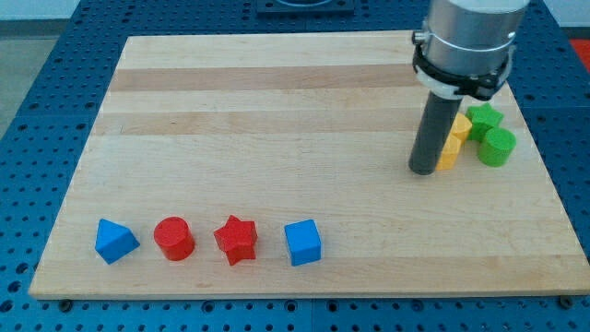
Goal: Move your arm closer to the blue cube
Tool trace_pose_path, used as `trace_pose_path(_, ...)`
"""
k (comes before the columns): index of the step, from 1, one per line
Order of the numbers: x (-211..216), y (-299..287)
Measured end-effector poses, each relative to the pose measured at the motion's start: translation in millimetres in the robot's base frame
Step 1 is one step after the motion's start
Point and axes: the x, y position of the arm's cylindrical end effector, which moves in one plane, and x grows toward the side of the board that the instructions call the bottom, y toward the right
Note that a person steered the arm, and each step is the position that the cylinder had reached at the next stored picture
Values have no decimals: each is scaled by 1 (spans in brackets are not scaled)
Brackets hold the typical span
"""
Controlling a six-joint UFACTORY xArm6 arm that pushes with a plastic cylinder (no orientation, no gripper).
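Observation:
The blue cube (302,243) sits near the view's bottom, right of centre in a row of blocks. My tip (423,171) is on the board at the view's right, far up and to the right of the blue cube. It touches or nearly touches the left side of a yellow block (454,141), whose shape is partly hidden by the rod.
Left of the blue cube lie a red star (236,240), a red cylinder (173,239) and a blue triangular block (116,241). Right of the rod are a green star (482,119) and a green cylinder (498,147). The wooden board (277,111) rests on a blue perforated table.

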Motion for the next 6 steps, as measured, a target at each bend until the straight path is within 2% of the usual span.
trace_pose_path(2,3,16)
trace_pose_path(3,30,11)
trace_pose_path(6,129,-86)
